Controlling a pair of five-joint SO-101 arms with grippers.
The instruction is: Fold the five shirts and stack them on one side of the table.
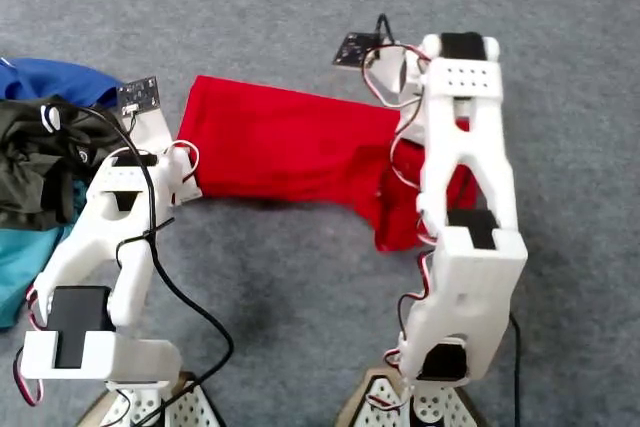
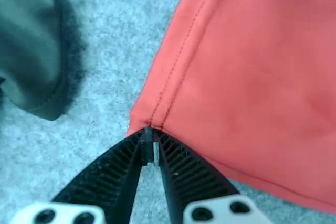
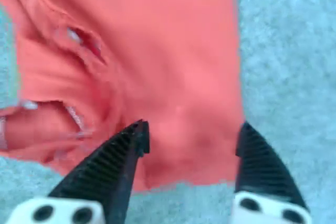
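Observation:
A red shirt (image 1: 280, 147) lies spread across the middle of the grey table (image 1: 300, 287), with a bunched end under the right arm. My left gripper (image 1: 186, 185) is at the shirt's near left corner. Seen from the left wrist, that left gripper (image 2: 150, 142) is shut, pinching the hemmed corner of the red shirt (image 2: 252, 77). My right gripper (image 3: 191, 135) is open and hovers over the crumpled end of the red shirt (image 3: 157, 51), its fingers straddling the cloth's edge.
A pile of other shirts sits at the table's left edge: blue (image 1: 50, 77), dark green (image 1: 35, 162) and teal (image 1: 20, 257). The dark green cloth (image 2: 26, 51) lies close beside the left gripper. Bare table shows in front and at the far right.

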